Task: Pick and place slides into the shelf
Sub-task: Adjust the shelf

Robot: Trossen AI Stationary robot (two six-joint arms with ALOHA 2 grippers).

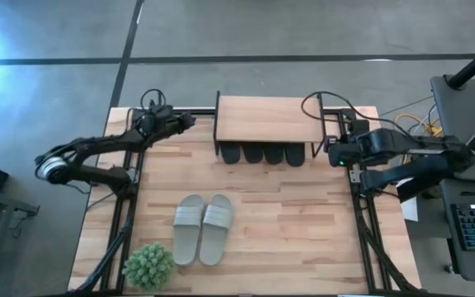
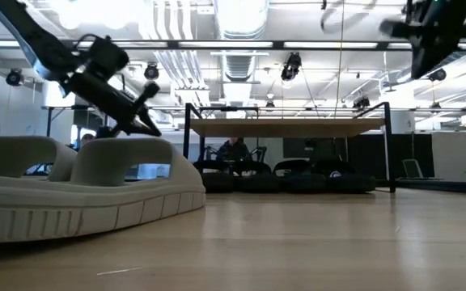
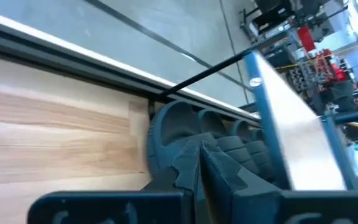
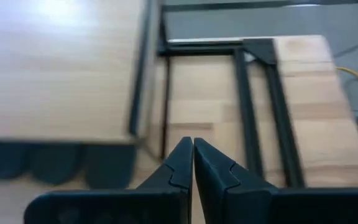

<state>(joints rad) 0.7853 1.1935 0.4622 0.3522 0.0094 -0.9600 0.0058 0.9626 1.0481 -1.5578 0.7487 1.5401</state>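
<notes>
Black slides (image 1: 262, 154) already sit under the shelf (image 1: 266, 120), toes poking out of its front edge; pale grey slides (image 1: 202, 228) lie side by side on the table (image 1: 303, 223), well in front of the shelf and a bit toward its left end, with a small green plant (image 1: 148, 266) just beyond them. Left gripper (image 1: 190, 120) hovers just off the shelf's left end, fingers pinched shut on nothing; right gripper (image 1: 333, 152) sits just off the shelf's right end, also closed and empty. Likely next step: fetch the grey pair. To do it well, open the claw wide before descending, grab one slide by its strap, avoid the plant, then slide it in low beside the black ones, clear of the wire frame.
</notes>
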